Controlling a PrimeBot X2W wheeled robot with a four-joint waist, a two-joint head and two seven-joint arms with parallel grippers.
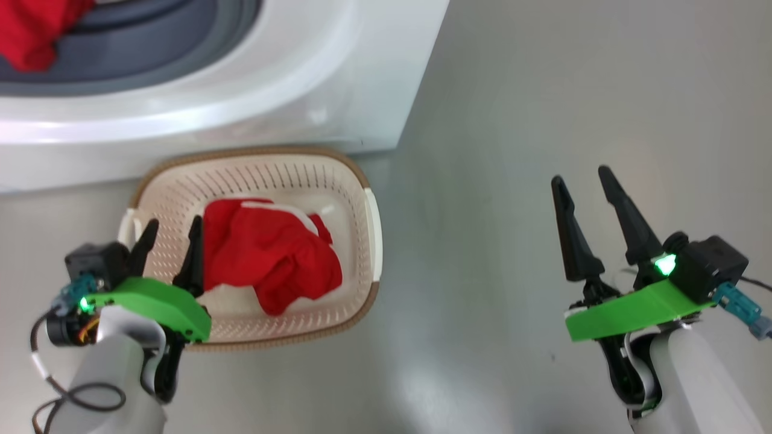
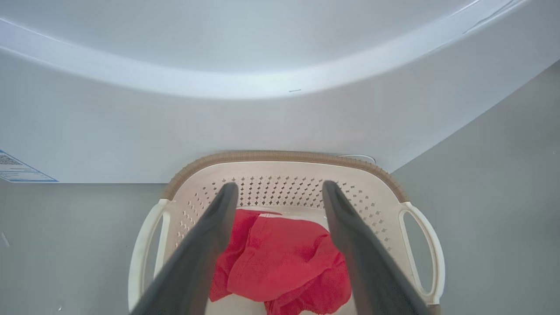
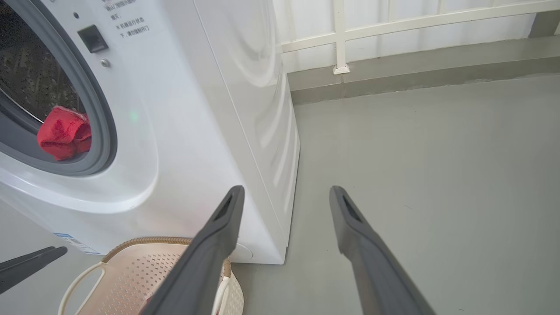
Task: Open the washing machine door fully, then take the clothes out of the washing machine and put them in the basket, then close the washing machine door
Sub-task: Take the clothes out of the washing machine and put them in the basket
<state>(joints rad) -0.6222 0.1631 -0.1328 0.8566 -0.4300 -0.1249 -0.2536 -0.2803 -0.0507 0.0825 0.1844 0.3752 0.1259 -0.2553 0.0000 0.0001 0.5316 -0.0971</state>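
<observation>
The cream basket (image 1: 360, 172) stands on the floor against the white washing machine (image 1: 338, 78). A red garment with white parts (image 1: 271, 253) lies loose inside it. My left gripper (image 1: 175, 220) hangs open over the basket's left side; in the left wrist view its spread fingers (image 2: 280, 186) frame the red clothes (image 2: 284, 262) with nothing between them. More red cloth (image 3: 63, 133) rests on the grey gasket in the machine's open mouth, also at the head view's top left (image 1: 30, 30). My right gripper (image 1: 579, 175) is open and empty over bare floor, right of the machine. The door is out of view.
The grey floor (image 1: 512, 120) spreads out right of the machine and basket. A white railing and low ledge (image 3: 393, 52) run along the back wall. A blue sticker (image 2: 17, 168) marks the machine's lower front. One left fingertip (image 3: 26, 264) shows beside the basket (image 3: 131, 241).
</observation>
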